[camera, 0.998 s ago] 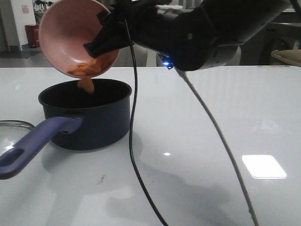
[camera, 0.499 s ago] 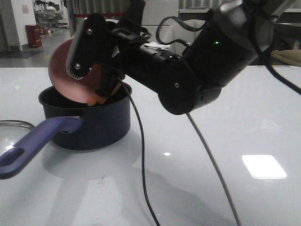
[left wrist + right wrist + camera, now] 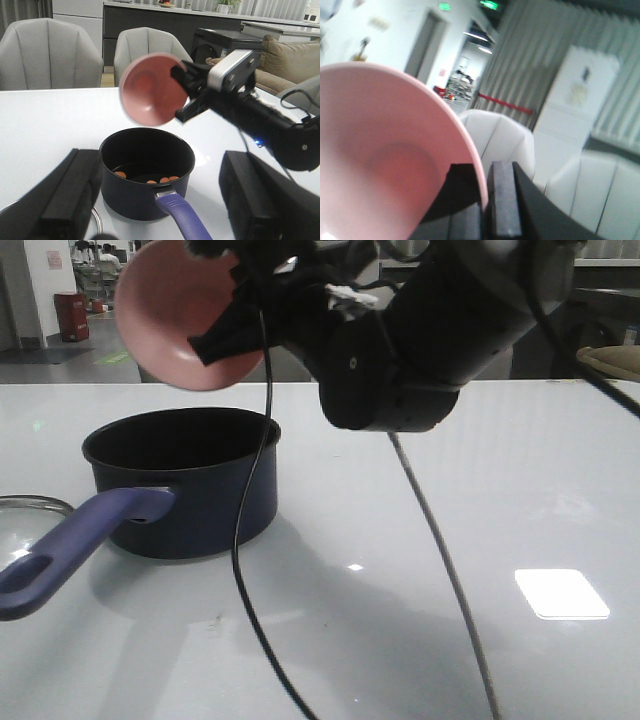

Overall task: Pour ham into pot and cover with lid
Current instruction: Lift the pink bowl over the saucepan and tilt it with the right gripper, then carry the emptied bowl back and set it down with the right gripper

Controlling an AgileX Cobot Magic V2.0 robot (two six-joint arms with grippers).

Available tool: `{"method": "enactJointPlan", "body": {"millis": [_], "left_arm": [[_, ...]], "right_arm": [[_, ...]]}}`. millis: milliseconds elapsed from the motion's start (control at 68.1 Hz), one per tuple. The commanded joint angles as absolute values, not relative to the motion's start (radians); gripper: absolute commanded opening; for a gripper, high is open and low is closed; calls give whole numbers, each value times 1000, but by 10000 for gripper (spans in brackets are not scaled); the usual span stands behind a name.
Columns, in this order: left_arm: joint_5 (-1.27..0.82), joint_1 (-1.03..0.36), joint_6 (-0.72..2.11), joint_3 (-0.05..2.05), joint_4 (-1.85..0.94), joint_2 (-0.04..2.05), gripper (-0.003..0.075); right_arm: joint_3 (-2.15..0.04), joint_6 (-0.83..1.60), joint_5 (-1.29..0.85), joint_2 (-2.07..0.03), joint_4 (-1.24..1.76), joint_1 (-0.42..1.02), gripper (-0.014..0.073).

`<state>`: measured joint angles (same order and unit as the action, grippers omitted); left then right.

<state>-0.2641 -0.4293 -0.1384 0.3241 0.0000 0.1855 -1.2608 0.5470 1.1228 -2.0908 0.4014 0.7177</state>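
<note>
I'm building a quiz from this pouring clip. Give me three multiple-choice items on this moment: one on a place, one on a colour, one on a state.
1. Where are the ham pieces?
A. In the pot
B. In the bowl
C. On the table

2. What colour is the pot's handle?
A. Red
B. Blue-purple
C. Green

3. How is the pink bowl?
A. Flat on the table
B. Inside the pot
C. Tipped in the air, empty

Answers: 1 A, orange bits lie on the floor of the pot. 2 B, plain in the front view. 3 C, the right gripper clamps its rim above the pot.
</note>
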Motion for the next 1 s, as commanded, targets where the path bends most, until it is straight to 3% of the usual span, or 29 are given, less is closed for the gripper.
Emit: {"method": "enactJointPlan", "body": {"millis": [0, 352, 573, 881, 984], "left_arm": [[-179, -435, -140, 350, -7, 193, 511], [-179, -435, -140, 350, -7, 193, 511], [-179, -435, -140, 350, -7, 193, 511], [-179, -435, -140, 350, -7, 193, 511], [-179, -435, -140, 350, -7, 193, 511]], "right_arm": [[-1294, 333, 1177, -1972, 556, 714, 134], [-1294, 398, 363, -1671, 603, 666, 134], [-1294, 533, -158, -1532, 603, 491, 134], [-1294, 517, -615, -1572, 601, 165, 134], [-1294, 504, -671, -1627, 601, 109, 134]]}}
